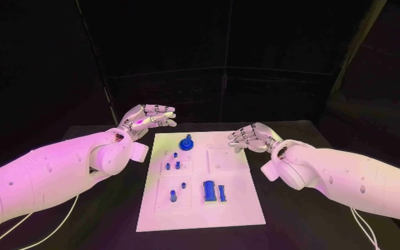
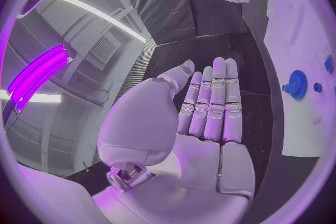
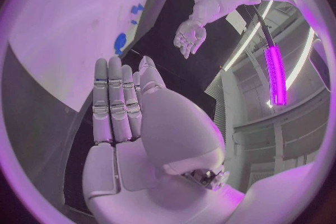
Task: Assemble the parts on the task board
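Observation:
The white task board (image 1: 237, 209) lies in the middle of the black table. A blue gear-like part (image 1: 186, 143) stands near its far edge, small blue pegs (image 1: 173, 165) sit lower on its left side, and a blue block (image 1: 208, 190) lies beside a slimmer blue piece (image 1: 222, 192). My left hand (image 1: 148, 117) hovers off the board's far left corner, fingers straight, holding nothing. My right hand (image 1: 252, 137) hangs over the far right corner, also holding nothing. In the left wrist view the left hand (image 2: 203, 117) is flat and the gear (image 2: 297, 84) lies beyond it. The right wrist view shows the right hand (image 3: 126, 117) extended.
Black table surface (image 1: 292, 215) surrounds the board on all sides. Thin cables (image 1: 41, 221) trail off near the front left and front right. The left hand (image 3: 189, 36) appears across the board (image 3: 63, 28) in the right wrist view.

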Available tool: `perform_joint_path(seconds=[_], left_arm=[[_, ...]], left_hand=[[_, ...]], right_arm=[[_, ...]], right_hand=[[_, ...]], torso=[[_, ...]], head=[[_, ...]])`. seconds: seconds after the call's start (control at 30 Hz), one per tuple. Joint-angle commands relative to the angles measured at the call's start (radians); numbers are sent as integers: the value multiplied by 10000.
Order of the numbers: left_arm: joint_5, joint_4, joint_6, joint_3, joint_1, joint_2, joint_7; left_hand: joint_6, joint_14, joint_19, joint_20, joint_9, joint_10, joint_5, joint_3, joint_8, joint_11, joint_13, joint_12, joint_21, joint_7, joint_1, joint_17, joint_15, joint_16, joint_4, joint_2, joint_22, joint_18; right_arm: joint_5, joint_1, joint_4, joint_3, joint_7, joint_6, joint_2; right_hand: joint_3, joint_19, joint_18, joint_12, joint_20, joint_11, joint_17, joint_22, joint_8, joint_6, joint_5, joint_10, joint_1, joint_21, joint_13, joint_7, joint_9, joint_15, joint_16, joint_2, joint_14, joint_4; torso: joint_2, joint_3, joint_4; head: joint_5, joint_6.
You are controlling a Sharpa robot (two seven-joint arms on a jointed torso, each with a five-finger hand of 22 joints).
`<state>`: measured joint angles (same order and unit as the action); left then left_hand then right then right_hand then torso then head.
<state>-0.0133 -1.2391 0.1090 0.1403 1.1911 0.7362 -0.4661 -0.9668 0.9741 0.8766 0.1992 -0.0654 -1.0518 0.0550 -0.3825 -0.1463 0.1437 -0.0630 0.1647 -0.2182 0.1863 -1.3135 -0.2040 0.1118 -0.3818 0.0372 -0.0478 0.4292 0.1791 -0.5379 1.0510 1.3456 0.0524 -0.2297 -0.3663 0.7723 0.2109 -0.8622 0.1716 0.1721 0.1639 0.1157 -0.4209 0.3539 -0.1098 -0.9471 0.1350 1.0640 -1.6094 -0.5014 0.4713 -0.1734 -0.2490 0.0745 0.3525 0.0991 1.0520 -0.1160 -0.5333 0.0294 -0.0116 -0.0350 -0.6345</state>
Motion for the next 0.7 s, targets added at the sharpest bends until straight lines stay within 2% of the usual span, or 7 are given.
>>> perform_joint_path(seconds=[0.03, 0.2, 0.23, 0.33, 0.37, 0.4, 0.7], left_arm=[[304, 252, 999, -6, -12, -166, -758], [572, 690, 1401, -6, -114, -529, -748], [221, 624, 767, 0, -105, -490, -346], [219, 565, 855, -21, -125, -476, -349], [218, 517, 925, -38, -141, -465, -351], [217, 454, 1019, -60, -162, -450, -354], [191, -705, 2742, -474, -547, -177, -411]], left_hand=[[113, -234, -598, 345, 1, 99, -7, -4, 220, 176, -11, -361, 754, 50, -55, 401, 213, 862, -26, -50, -639, -119], [605, -678, -1201, 817, 15, 982, 30, 336, 756, 667, 15, -1004, 1477, -158, 26, 883, 649, 1944, -80, -17, -1364, -47], [3291, -3363, -3428, -41, 654, 3794, -550, 1362, 1463, 14, 630, -1647, 2182, -677, 3941, 1208, 108, 2454, -372, 478, -2208, -536], [3745, -3830, -3937, -132, 654, 4350, -550, 1593, 1463, -40, 630, -1647, 2182, -752, 4546, 1318, 59, 2668, -372, 478, -2459, -536], [3966, -4053, -4119, -199, 654, 4584, -550, 1680, 1463, -92, 630, -1647, 2182, -789, 4875, 2040, 15, 2716, -372, 478, -2532, -607], [4210, -4298, -4318, -271, 654, 4841, -550, 1768, 1463, -150, 630, -1647, 2182, -832, 5235, 2040, -34, 2765, -372, 478, -2608, -670], [5840, -5923, -5649, -788, 654, 6537, -550, 2380, 1463, -534, 630, -1647, 2182, -1142, 7593, 2040, -359, 3074, -372, 478, -3111, -928]], right_arm=[[2113, 45, -550, -61, -1674, 166, -338], [2530, 70, -1502, -158, -2103, 368, -945], [1554, 50, -1386, -149, -1184, 107, -895], [1635, 49, -1309, -157, -1221, 19, -875], [1700, 47, -1247, -163, -1250, -51, -858], [1787, 46, -1165, -172, -1289, -145, -836], [3377, 21, 344, -328, -2003, -1868, -432]], right_hand=[[132, 320, -85, -540, 352, 139, 777, -656, 232, -45, 50, 182, 8, 1001, -1040, -99, 225, 260, -1100, -12, -512, -37], [178, -376, 139, -981, 683, 192, 1990, -1664, 446, -238, -1, 696, 174, 2294, -2881, -184, 774, 374, -2162, 125, 1, 85], [-510, 2390, -516, -1721, -12, -229, 2579, -2163, 1098, 2705, -390, -2745, 4897, 3030, -3313, 388, 1251, 38, -2510, -228, -3203, 382], [-587, 2636, -516, -1721, -115, -264, 2822, -2364, 1098, 3095, -468, -3169, 5618, 3295, -3614, 471, 1406, 1, -2681, -260, -3551, 1160], [-645, 2872, -516, -1721, -174, -299, 2880, -2413, 1098, 3345, -501, -3464, 6037, 3370, -3664, 521, 1451, -28, -2717, -991, -3825, 1160], [-717, 3118, -516, -1721, -238, -337, 2937, -2463, 1098, 3609, -541, -3772, 6471, 3441, -3711, 575, 1496, -745, -2756, -991, -4113, 1160], [-1117, 4690, -796, -1721, -637, -1157, 3302, -2770, 1098, 5284, -1350, -5729, 9215, 3889, -3998, 907, 1780, -745, -3525, -991, -5943, 1160]], torso=[[153, -40, 70], [201, -79, 124], [143, -51, 81], [110, -82, 85], [84, -107, 89], [50, -141, 94], [-109, -294, 116]], head=[[-7, 67], [14, 134], [8, 107], [52, 138], [87, 162], [134, 195], [350, 345]])
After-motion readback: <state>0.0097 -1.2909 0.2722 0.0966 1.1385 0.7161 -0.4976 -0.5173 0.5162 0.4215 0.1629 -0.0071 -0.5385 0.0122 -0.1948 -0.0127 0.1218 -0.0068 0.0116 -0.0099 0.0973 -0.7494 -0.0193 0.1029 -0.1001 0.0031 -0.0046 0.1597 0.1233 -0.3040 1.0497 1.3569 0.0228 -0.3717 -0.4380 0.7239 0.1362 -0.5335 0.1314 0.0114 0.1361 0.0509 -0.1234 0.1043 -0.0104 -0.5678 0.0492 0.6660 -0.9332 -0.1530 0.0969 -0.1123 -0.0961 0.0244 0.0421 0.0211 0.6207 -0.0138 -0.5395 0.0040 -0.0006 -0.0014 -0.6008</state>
